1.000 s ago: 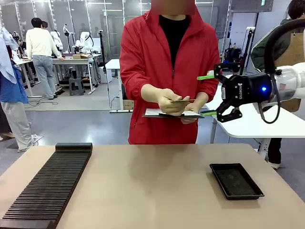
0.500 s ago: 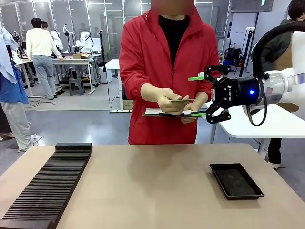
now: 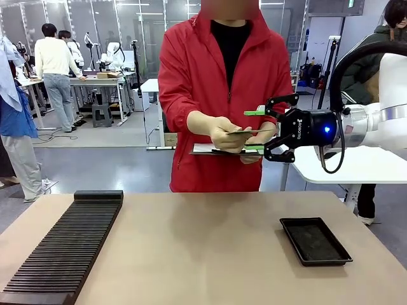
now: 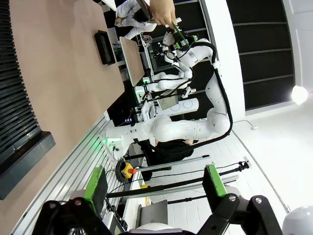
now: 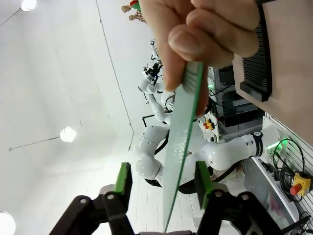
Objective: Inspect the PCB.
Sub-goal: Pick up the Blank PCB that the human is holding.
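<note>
Green board: the PCB (image 3: 247,132) was held edge-on in the air by the person's hand (image 3: 224,135), in front of the red jacket and well above the table (image 3: 203,254).
Change: within the last second the right gripper (image 3: 254,130) had travelled from the picture's right side toward the person, while the hand and the board stayed almost where they were.
Right gripper: its fingers were spread wide, one above and one below the free end of the board. It gripped nothing yet.
Right wrist view: the PCB (image 5: 182,147) ran down from the person's hand (image 5: 210,29) into the gap of the right gripper (image 5: 163,185). Both green pads (image 5: 122,182) stood apart from the board's faces.
Left gripper: the left gripper (image 4: 154,185) was open with nothing between its fingers, away from the handover.
Table: the black tray (image 3: 315,240) and the ribbed rack (image 3: 63,251) lay on it, far from both grippers.
Meaning for the task: I judge that the approach was finished and the taking of the board was next. The jaws needed to close squarely on the thin board before the person let go, otherwise it could slip or tilt.
</note>
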{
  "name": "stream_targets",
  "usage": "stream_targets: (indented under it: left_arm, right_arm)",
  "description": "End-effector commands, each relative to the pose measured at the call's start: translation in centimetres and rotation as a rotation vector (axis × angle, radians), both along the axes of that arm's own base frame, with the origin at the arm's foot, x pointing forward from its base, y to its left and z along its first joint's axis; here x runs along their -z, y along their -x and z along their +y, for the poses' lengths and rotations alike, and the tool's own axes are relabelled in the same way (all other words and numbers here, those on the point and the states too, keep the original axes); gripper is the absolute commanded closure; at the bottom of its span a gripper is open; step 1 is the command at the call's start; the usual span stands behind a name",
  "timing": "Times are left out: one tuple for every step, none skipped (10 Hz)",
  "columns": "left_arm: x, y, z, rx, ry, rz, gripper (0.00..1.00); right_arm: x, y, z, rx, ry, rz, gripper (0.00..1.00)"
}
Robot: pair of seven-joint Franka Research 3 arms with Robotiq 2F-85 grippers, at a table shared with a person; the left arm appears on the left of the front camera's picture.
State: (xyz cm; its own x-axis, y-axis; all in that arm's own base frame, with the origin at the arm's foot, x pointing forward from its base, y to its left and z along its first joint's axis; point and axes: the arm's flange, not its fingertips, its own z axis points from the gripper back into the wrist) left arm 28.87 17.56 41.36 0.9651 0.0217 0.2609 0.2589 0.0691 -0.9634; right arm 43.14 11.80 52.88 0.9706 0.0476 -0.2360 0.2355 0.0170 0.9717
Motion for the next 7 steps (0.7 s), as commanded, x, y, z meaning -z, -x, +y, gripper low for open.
stream_targets:
  left_arm:
    - [-0.29, 0.12, 0.0, 0.003, -0.007, -0.009, 0.0]
    - [-0.29, 0.12, 0.0, 0.003, -0.007, -0.009, 0.0]
    - [-0.29, 0.12, 0.0, 0.003, -0.007, -0.009, 0.0]
    - [-0.29, 0.12, 0.0, 0.003, -0.007, -0.009, 0.0]
    - [-0.29, 0.12, 0.0, 0.003, -0.007, -0.009, 0.0]
    - [-0.29, 0.12, 0.0, 0.003, -0.007, -0.009, 0.0]
    - [-0.29, 0.12, 0.0, 0.003, -0.007, -0.009, 0.0]
  right_arm:
    - [-0.29, -0.21, 0.64, -0.004, -0.036, -0.018, 1.0]
    - [-0.3, -0.17, 0.62, -0.004, -0.045, -0.011, 0.86]
    - [-0.28, -0.14, 0.63, -0.005, -0.049, -0.01, 0.96]
    - [-0.2, -0.17, 0.71, -0.007, -0.047, -0.002, 1.0]
    - [-0.11, -0.2, 0.73, -0.006, -0.044, 0.004, 1.0]
    - [-0.08, -0.21, 0.7, -0.005, -0.044, 0.008, 1.0]
    - [0.0, -0.25, 0.72, -0.005, -0.043, 0.011, 1.0]
